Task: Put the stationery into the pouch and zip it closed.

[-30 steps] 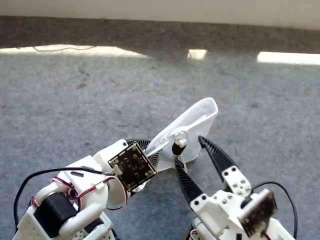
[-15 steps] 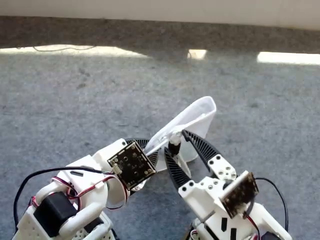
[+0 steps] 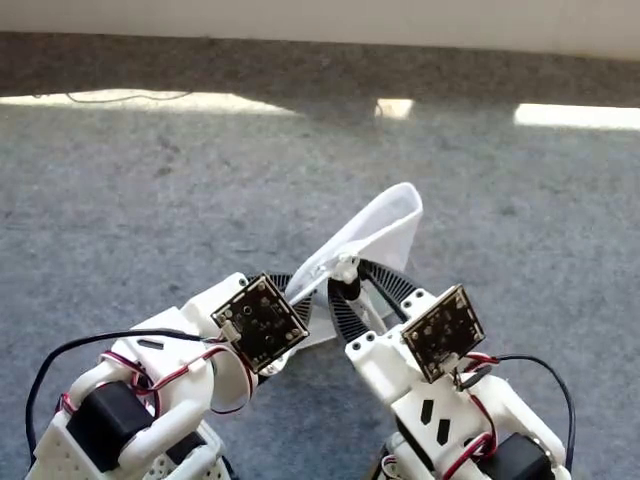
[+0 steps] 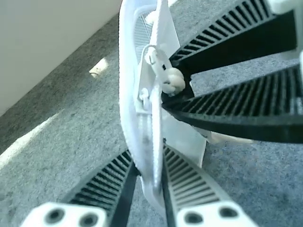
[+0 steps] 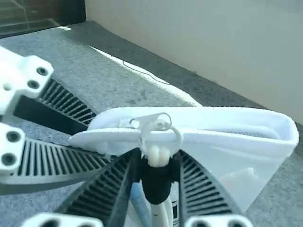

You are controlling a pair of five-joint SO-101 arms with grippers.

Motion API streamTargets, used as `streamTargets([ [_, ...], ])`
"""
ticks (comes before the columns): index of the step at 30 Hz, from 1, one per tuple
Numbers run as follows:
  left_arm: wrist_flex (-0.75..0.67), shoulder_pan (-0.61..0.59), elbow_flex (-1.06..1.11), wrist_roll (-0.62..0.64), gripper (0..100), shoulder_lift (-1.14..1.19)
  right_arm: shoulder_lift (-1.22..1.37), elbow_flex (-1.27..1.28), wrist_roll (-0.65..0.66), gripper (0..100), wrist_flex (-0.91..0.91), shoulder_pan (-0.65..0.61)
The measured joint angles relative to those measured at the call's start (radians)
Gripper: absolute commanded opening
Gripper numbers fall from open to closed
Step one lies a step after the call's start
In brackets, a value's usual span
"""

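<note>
A white mesh pouch (image 3: 385,225) stands tilted on edge between my two arms. My left gripper (image 3: 293,292) is shut on the pouch's near edge; in its wrist view the pouch (image 4: 137,94) is pinched between the ribbed fingers of the left gripper (image 4: 150,161). The zip pull (image 3: 347,272), a ring with a white bead and a black tab, hangs at the pouch's top seam. My right gripper (image 5: 156,165) is closing on that black tab just under the bead (image 5: 155,153). The right gripper's fingers (image 4: 246,113) cross the left wrist view. A blue item (image 5: 137,201) shows low in the pouch (image 5: 227,142).
The surface is grey carpet-like cloth (image 3: 150,200) with free room on all sides of the pouch. A pale wall (image 3: 320,20) runs along the back, with sunlit strips at its foot and a thin cable (image 3: 120,97) at the back left.
The right arm swung in from the right to the pouch, and its open fingers came closer together around the zip pull. The pouch leaned slightly left. The left arm stayed put.
</note>
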Motion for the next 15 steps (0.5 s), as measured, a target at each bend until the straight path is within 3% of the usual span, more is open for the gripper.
streamTargets([
  [5, 0.000, 0.005, 0.000, 0.000, 0, 0.000, 0.002, 0.000, 0.046, 0.5, -0.002, 0.025],
  [15, -0.006, 0.002, 0.000, -0.002, 0, 0.008, 0.005, 0.002, 0.054, 0.5, -0.109, 0.229],
])
